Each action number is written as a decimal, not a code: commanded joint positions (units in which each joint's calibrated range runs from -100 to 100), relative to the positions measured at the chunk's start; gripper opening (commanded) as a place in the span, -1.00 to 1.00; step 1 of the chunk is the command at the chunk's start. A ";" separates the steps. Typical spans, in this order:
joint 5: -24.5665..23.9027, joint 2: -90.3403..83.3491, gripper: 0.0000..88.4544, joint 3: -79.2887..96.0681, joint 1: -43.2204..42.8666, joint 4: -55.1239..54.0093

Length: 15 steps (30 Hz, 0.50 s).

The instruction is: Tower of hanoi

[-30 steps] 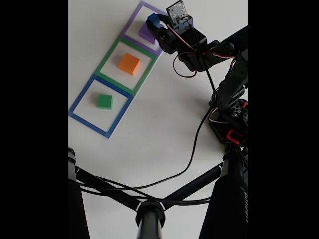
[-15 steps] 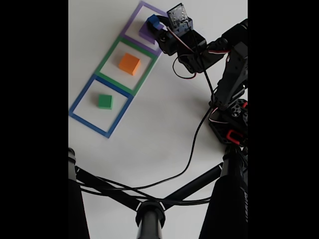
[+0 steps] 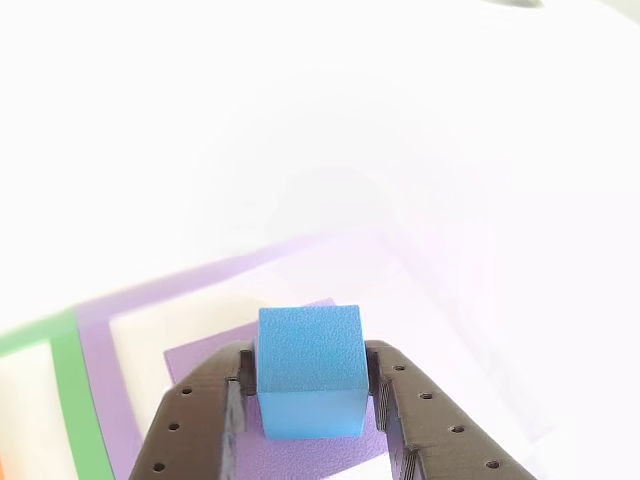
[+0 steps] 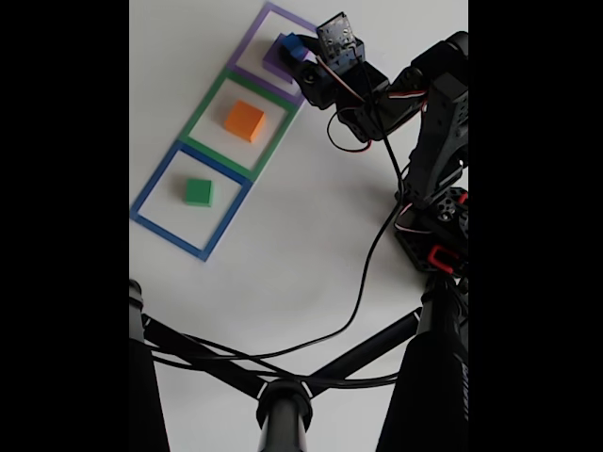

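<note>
1 blue cube (image 3: 310,370) sits pinched between the 2 black fingers (image 3: 195,425) of the gripper (image 3: 308,400), whose pads press its left and right faces in the other view. The cube is directly over 1 purple slab (image 3: 205,355); whether its underside touches the slab cannot be told. In the fixed view the same blue cube (image 4: 288,45) shows at the gripper (image 4: 294,52) tip, over the purple slab (image 4: 274,62).

Taking the purple slab as landmark: it lies inside 1 purple square outline (image 4: 256,38), the farthest of 3 flat outlines set in a row on the white table (image 4: 311,235). The next outline down from the slab in the fixed view is green (image 4: 203,118) and holds 1 orange block (image 4: 245,121) near its middle. Beyond that, farthest from the slab, is 1 blue outline (image 4: 155,188) holding 1 small green block (image 4: 199,192). So 4 blocks are seen in all: 1 blue, 1 purple, 1 orange, 1 green.

To the right of the slab in the fixed view the arm (image 4: 438,122) reaches in, with 1 black cable (image 4: 363,282) trailing down from it across the table. Well below the slab, dark stand tubes (image 4: 283,400) cross the bottom of the fixed view.
</note>
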 commanded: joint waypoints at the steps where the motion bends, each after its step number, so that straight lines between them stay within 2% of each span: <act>1: 0.20 -0.28 -0.68 -0.06 0.30 -1.53; 5: 0.20 -0.84 -0.55 0.03 0.68 -1.86; 10: 0.20 -5.12 -0.51 1.39 0.88 0.41; 15: 0.20 -17.64 -0.52 4.21 0.20 10.78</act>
